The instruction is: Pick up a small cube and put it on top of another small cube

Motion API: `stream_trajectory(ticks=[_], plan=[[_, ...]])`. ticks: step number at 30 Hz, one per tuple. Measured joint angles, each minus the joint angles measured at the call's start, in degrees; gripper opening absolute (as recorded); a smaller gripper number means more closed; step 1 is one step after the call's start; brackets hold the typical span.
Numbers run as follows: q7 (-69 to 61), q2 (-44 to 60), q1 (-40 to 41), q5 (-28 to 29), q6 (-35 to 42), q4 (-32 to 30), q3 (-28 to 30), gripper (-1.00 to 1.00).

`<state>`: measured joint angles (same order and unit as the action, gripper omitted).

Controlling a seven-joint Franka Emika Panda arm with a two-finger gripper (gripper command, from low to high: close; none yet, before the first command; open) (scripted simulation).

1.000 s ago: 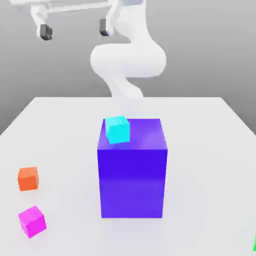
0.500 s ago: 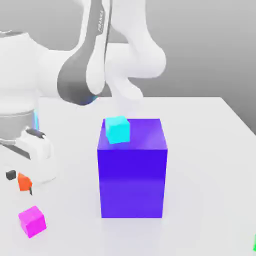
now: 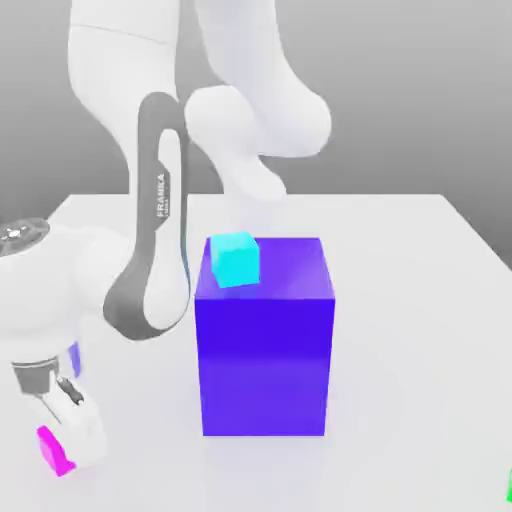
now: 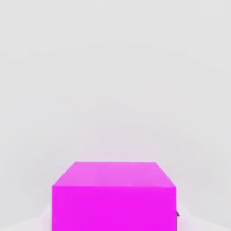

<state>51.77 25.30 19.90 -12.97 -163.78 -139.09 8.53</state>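
The small cube [image 3: 50, 451] is plain magenta-pink and rests on the white table [image 3: 420, 300] near the front of the exterior view's left. My gripper [image 3: 68, 442] has come down onto it, and the white hand covers most of the cube. In the hand view the small cube [image 4: 113, 196] sits very close, right between the fingers. The gripper is shut on it, and the cube still touches the table.
A big blue-violet block [image 3: 265, 350] stands mid-table with a cyan cube [image 3: 235, 259] on its top near the left corner. My arm's bent link [image 3: 155, 260] hangs just beside the block's left face. A green sliver [image 3: 509, 487] shows at the front right edge.
The arm swung down from high at the back to the table's front left, passing the orange cube and reaching the magenta one. The fingers went from open to shut on it.
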Motion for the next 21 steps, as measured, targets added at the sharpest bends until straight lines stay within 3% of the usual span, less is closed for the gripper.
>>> stream_trajectory(ticks=[5,21], plan=[[3.34,-8.83,-2.65,4.56,6.92,-1.85,3.14,-1.00],[3.42,-7.73,-28.06,16.37,16.94,8.60,-16.24,-1.00]])
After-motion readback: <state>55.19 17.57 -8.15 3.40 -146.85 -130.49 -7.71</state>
